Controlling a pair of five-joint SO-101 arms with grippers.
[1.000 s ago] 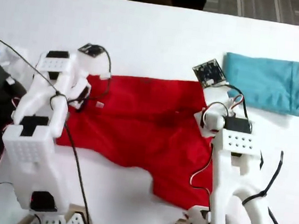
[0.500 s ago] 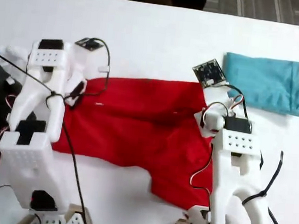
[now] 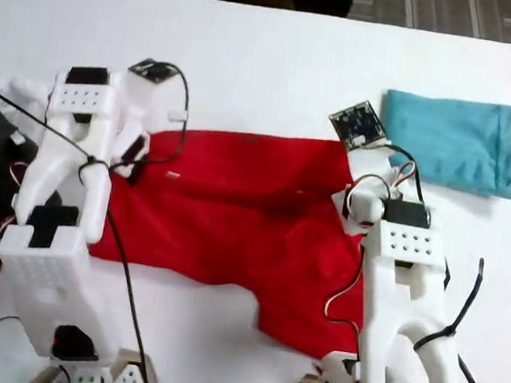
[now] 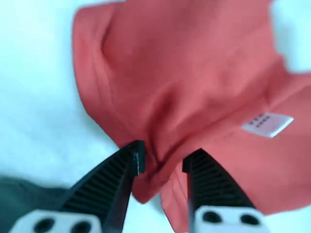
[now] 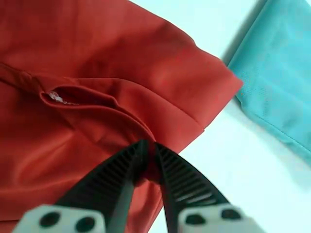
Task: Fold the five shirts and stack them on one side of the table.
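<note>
Your arms hide both ends of the red shirt on the tabletop; right end effector pinches its edge nearest the teal shirt; left end effector, jaws apart, straddles the opposite edge, hardly moved since half a second ago.

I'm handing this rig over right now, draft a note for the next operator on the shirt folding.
Left end effector: open, straddling a bunched edge of the red shirt.
Right end effector: shut on the red shirt's opposite edge, near the teal shirt.
Red shirt lies spread on the table, unfolded.
Done: teal shirt folded at the right arm's side.
Remaining: fold the red one, stack it on the teal, then the others.
</note>
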